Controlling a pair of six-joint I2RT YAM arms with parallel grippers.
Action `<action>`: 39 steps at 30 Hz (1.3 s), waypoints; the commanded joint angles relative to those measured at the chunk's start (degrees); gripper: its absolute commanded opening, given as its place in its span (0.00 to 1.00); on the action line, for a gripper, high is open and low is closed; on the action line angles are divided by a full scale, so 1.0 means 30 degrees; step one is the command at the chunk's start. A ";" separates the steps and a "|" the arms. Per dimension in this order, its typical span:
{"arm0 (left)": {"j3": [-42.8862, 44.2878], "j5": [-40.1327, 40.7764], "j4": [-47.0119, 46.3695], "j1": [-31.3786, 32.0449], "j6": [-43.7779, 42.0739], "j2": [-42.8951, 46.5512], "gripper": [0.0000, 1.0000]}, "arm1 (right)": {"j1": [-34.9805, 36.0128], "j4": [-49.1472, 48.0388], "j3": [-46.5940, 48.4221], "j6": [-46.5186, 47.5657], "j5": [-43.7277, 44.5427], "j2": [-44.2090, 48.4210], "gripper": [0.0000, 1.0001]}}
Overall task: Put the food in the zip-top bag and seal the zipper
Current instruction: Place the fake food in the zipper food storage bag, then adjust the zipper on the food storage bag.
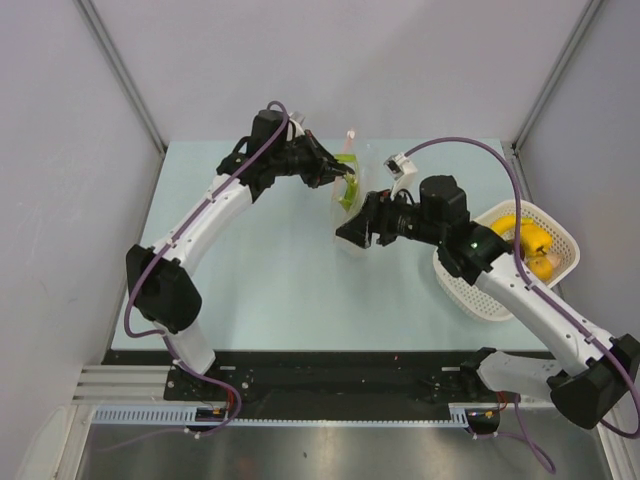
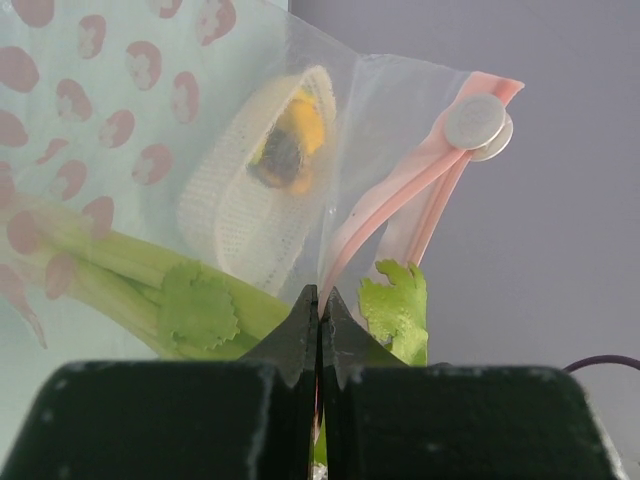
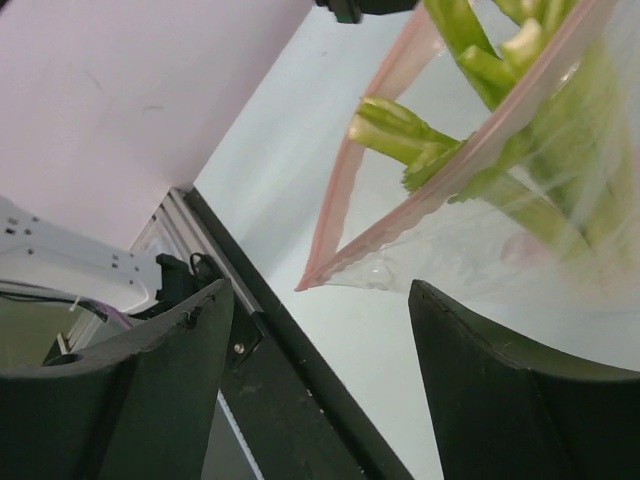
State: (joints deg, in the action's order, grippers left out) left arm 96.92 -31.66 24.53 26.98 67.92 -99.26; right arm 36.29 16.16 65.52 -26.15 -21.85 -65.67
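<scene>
The left claw (image 2: 320, 312) is pinched tight on the edge of the bag (image 2: 150, 120), just below the pink zipper (image 2: 400, 205). It holds the bag upright; whether the bottom rests on the table (image 1: 260, 270) I cannot tell. The right claw (image 3: 320, 370) sits just at the near side of the bag's mouth, its fingers wide apart with nothing between them. Inside the bag lie green stalks (image 2: 110, 262). From the right wrist the stalk tips seem to reach the zipper line, perhaps past it, and a leaf (image 2: 395, 300) sits close beside the strip. The mouth gapes, so sealing is not yet done. Right of the bag, well apart, a white basket (image 1: 468, 295) holds yellow fruit (image 1: 530, 245), so loading looks unfinished. To do this step well, I judge the left claw should keep the mouth steady and open. The right one would fetch from the basket, drop each piece deep, and tuck the stalks below the strip before any pressing. Likely hindrances are leaves caught in the zipper, the limp plastic folding shut, and the two arms crowding each other at the bag. A round white tab (image 2: 478, 125) sits at the zipper's far end.
</scene>
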 commanded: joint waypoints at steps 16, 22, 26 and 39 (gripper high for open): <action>0.0416 0.1002 0.0904 0.0292 -0.0023 0.0890 0.00 | -0.0964 -0.0905 0.0807 -0.3938 0.3445 -0.1665 0.54; 0.0533 0.1294 0.1050 0.0527 0.0006 0.0920 0.00 | -0.0819 -0.0877 0.0808 -0.3442 0.3151 -0.2104 0.43; 0.0826 0.1589 0.1052 0.0527 -0.0023 0.0891 0.00 | -0.0293 -0.0350 0.0778 -0.2360 0.3441 -0.1958 0.46; 0.3927 0.1880 0.3360 0.0556 -0.6656 0.1272 0.00 | -0.2750 -0.1812 0.0952 -0.0862 -0.1824 0.0677 0.00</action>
State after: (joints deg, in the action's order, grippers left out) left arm 101.41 -26.68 31.53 28.38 60.42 -99.31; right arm 31.31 16.05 65.52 -29.43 -17.87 -69.12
